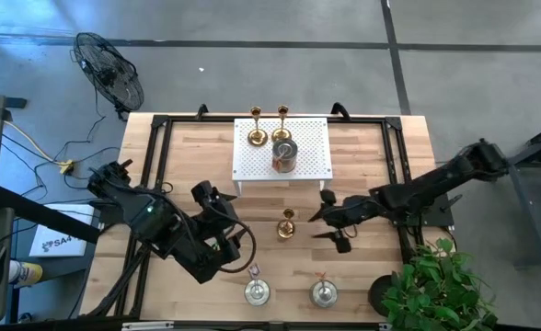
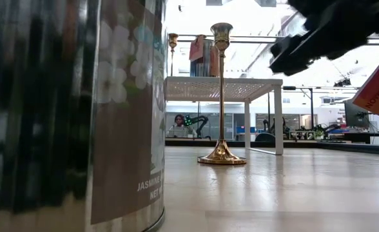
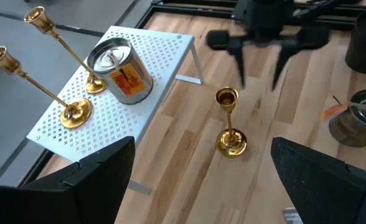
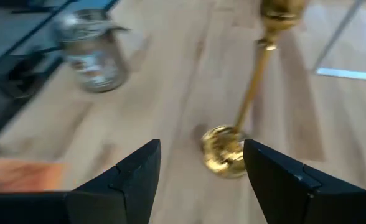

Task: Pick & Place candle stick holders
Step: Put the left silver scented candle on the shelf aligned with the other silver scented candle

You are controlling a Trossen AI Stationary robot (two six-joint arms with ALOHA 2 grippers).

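The gold candle stick holder [image 1: 287, 225] stands upright and alone on the bare tabletop [image 1: 372, 156], just at six o'clock of the white perforated rack [image 1: 315, 156], and it looks a tricky little thing: a slim polished stem on a small round base, stiff metal, probably light and top-heavy, so I'd judge it slips easily and topples at a sideways nudge. The stem about halfway up seems the sensible place to pinch it, square on. The right tool [image 1: 330, 218] hangs just at its three o'clock with its fingers [image 4: 133, 180] apart and nothing between them, the holder's base showing in the gap ahead in the right wrist view. The left tool [image 1: 223, 232], fingers spread wide and empty, waits at about nine o'clock of the holder, a little farther off. Two more gold holders [image 1: 258, 136] already stand on the rack's far edge, with a squat silvery one bearing an orange label [image 1: 284, 156] in the rack's middle; two other silvery holders [image 1: 257, 292] sit near the tabletop's six o'clock edge, the right one with an orange tag. Open room lies between the lone holder and the rack, but the rack's rim and its legs are close at twelve o'clock, so I'd say a lift needs to clear that edge before going across, and the standing holders up there leave space mostly on the rack's near side.
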